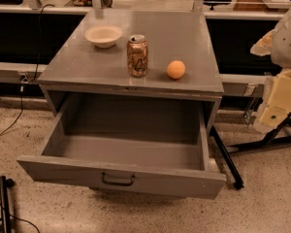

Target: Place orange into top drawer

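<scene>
The orange [176,69] is a small round fruit resting on the grey cabinet top, right of centre near the front edge. The top drawer [121,177] is pulled wide open below it, with a dark curved handle [118,180] on its flat front panel, and nothing shows inside it. My gripper [275,103], with cream-coloured parts on a white arm, hangs at the right edge of the camera view. It is to the right of the cabinet, apart from the orange, well above the height of the cabinet top.
A gold-brown soda can [137,56] stands upright left of the orange. A white bowl [103,35] sits at the back left of the cabinet top [184,33]. Black stand legs [228,161] cross the floor right of the drawer. A cable [19,106] runs along the left.
</scene>
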Available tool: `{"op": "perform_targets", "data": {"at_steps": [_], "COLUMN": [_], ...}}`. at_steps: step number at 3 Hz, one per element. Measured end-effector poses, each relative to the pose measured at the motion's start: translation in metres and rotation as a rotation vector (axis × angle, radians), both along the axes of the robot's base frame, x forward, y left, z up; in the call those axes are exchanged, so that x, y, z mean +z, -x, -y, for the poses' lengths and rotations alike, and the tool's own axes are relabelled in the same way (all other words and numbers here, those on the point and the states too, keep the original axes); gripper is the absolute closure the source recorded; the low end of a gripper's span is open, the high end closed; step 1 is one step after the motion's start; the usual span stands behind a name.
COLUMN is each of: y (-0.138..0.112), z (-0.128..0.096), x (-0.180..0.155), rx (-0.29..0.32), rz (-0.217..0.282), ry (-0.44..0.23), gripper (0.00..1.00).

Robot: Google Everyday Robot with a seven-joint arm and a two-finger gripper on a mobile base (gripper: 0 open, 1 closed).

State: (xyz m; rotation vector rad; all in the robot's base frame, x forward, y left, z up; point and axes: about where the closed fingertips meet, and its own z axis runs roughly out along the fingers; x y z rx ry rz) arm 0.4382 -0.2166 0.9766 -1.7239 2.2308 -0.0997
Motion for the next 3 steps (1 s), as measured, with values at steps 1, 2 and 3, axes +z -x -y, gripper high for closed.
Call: {"op": "perform_targets", "data": {"at_steps": [1, 2, 3], "y": [0.0, -0.024, -0.065], "z": [0.0, -0.004, -0.015], "x": [0.0, -0.002, -0.004], "rx": [0.0, 0.011, 0.031], "rz": [0.0, 0.007, 0.052], "ry": [0.0, -0.041, -0.125], "gripper": [0.0, 0.0, 0.0]}}
